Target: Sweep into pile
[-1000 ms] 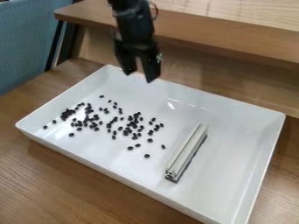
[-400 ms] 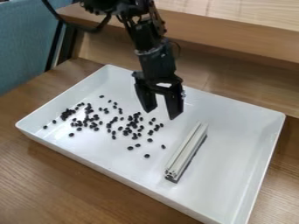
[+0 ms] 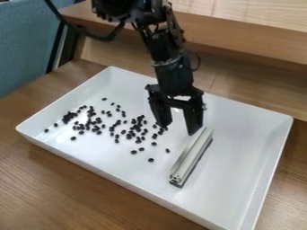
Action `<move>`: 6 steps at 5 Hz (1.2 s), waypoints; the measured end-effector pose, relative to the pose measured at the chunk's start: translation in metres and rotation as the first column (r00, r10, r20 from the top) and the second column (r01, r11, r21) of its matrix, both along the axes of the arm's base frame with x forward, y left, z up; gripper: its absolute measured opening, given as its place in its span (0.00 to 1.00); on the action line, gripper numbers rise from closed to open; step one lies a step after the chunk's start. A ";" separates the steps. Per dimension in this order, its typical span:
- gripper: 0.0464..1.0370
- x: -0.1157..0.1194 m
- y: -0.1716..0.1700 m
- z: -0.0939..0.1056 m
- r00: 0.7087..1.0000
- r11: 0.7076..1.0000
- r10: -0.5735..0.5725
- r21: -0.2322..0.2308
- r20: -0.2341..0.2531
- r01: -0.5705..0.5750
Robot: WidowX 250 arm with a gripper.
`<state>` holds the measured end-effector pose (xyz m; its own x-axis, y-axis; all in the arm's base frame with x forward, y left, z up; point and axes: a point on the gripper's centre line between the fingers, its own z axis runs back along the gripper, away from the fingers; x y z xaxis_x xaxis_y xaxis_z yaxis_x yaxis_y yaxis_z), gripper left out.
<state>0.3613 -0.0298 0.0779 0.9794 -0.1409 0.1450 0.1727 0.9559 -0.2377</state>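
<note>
Sweeping dark beans (image 3: 137, 128): judged unbegun; beans are scattered, no single pile formed.
Metal bar (image 3: 193, 156): laid in white tray (image 3: 240, 157), beside the beans (presumably the sweeper); grasp and sweep are left.
Gripper (image 3: 177, 130): spread open, nothing gripped, near the bar's far end.

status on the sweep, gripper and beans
Gripper open and empty, above the tray by the metal bar's far end. Dark beans scattered, unpiled, left of the bar in the picture. Nothing seen blocking the bar.
</note>
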 end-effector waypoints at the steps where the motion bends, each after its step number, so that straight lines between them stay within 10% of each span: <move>1: 0.96 -0.005 -0.014 -0.006 1.000 1.000 -0.015 -0.003 -0.008 0.015; 6: 0.92 0.003 -0.038 -0.043 0.997 0.992 0.006 0.127 -0.074 0.004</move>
